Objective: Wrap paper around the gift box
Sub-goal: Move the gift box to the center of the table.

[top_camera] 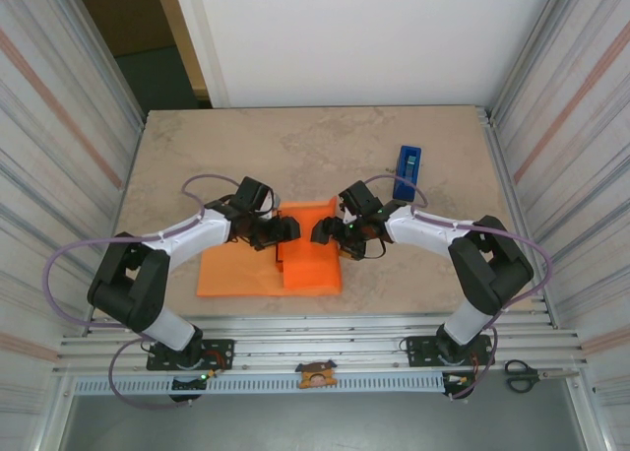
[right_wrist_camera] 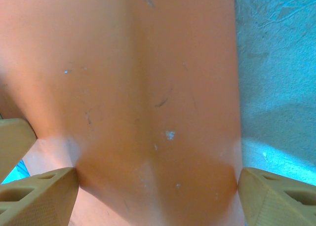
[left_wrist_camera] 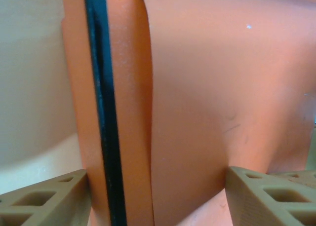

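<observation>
Two pairs of jaws straddle one paper (top_camera: 236, 274); one dispenser (top_camera: 407, 171).

left end effector (top_camera: 280, 236) and right end effector (top_camera: 322, 232) nearly meet, paper (top_camera: 236, 274) filling the gap — tape dispenser (top_camera: 407, 163) near, beyond the right one, open bench (top_camera: 295, 146) past both.

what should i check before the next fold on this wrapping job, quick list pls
1. Left part of the paper flat on the table: ok.
2. Paper folded over at the middle: ok.
3. Gift box square under the fold: cannot tell.
4. Left pincer straddles the paper, fingers apart: ok; firm hold: cannot tell.
5. Right pincer likewise straddles it: ok; firm hold: cannot tell.
6. Blue tape dispenser upright beside the right arm: ok.
</observation>
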Robot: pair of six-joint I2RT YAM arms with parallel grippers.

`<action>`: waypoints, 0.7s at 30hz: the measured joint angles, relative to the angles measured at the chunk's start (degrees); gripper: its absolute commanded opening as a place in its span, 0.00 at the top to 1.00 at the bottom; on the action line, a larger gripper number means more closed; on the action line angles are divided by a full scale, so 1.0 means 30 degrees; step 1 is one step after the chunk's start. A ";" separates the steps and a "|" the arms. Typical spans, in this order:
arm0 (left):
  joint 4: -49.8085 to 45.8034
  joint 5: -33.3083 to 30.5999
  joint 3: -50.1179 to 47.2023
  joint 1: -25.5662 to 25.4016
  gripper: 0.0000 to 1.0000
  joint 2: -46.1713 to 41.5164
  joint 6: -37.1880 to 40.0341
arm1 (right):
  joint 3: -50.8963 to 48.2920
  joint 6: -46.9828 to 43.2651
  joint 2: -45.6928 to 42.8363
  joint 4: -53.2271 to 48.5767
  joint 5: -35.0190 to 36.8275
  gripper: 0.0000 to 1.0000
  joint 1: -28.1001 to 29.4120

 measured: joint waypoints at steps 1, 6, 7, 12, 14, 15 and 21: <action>0.0080 0.0007 -0.0007 0.0000 0.39 0.0000 -0.0066 | 0.0000 0.0015 0.0007 0.0000 0.0022 0.17 -0.0007; 0.0867 0.0080 -0.0313 0.0000 0.44 0.0007 -0.0772 | 0.0000 0.0073 0.0051 0.0022 0.0102 0.16 -0.0044; 0.0991 0.0102 -0.0328 0.0000 0.45 0.0036 -0.0933 | 0.0036 0.0073 0.0066 0.0000 0.0109 0.16 -0.0080; 0.1734 0.0306 -0.0328 -0.0036 0.48 0.0350 -0.1661 | 0.0219 -0.0058 0.0175 -0.0146 0.0051 0.16 -0.0612; 0.2164 0.0342 -0.0328 -0.0138 0.49 0.0510 -0.2098 | 0.0240 -0.0277 0.0219 -0.0146 -0.0117 0.15 -0.1049; 0.2412 0.0364 -0.0328 -0.0197 0.49 0.0612 -0.2310 | 0.0299 -0.0481 0.0248 -0.0204 -0.0189 0.15 -0.1231; 0.3752 0.0379 -0.0182 -0.0444 0.50 0.1282 -0.3483 | 0.0962 -0.1800 0.0255 -0.0969 -0.0415 0.13 -0.2310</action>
